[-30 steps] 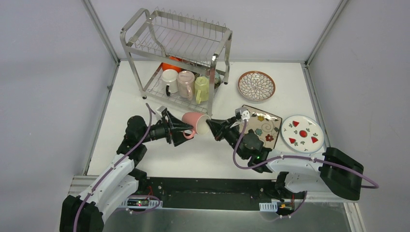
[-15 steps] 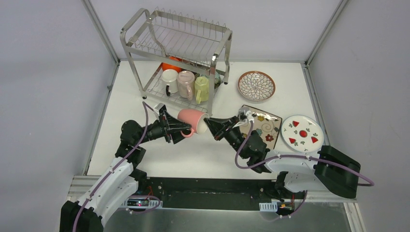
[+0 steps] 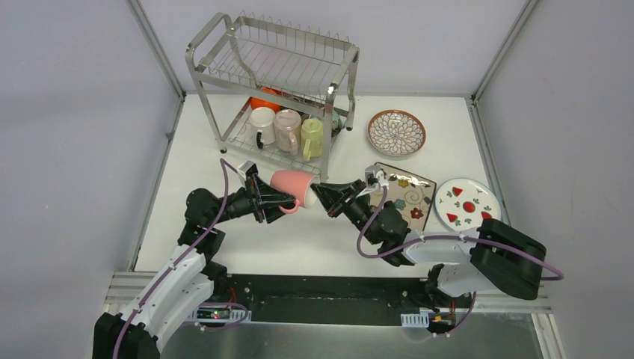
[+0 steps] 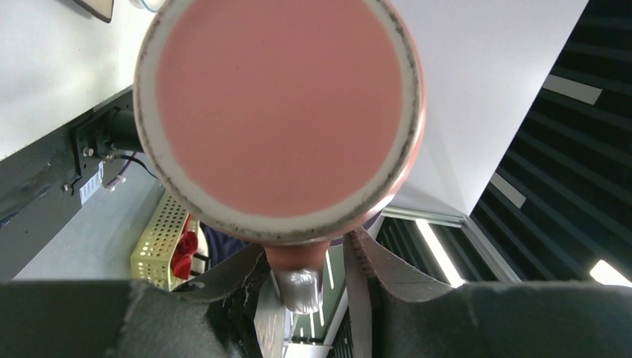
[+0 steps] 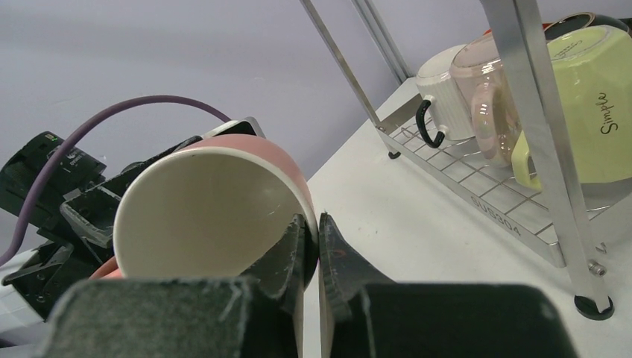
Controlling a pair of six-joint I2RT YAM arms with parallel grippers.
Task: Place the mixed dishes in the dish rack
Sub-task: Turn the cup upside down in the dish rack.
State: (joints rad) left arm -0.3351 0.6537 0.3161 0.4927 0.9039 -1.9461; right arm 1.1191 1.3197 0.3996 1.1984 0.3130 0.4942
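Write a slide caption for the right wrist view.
Right gripper pinches the rim of a pink ceramic mug, cream inside, near the shiny steel wire dish rack.

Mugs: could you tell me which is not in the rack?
The salmon-pink mug, sideways, its rim pinched by the right gripper; the white mug, pale-pink mug and yellow-green mug sit on the dish rack's lower shelf.

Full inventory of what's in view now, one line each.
dish rack: 1, steel, far side of table
mugs in rack: 3, white mug, clear-pink mug, yellow-green mug, lower shelf
orange bowl: 1, orange, lower shelf behind mugs
pink mug: 1, pink, between the grippers
round plate: 1, brown-rimmed, right of rack
square plate: 1, cream floral, partly under right arm
white plate: 1, red marks, table's right side
left gripper: 1, black, fingers flank pink mug's handle
right gripper: 1, black, shut on pink mug's rim
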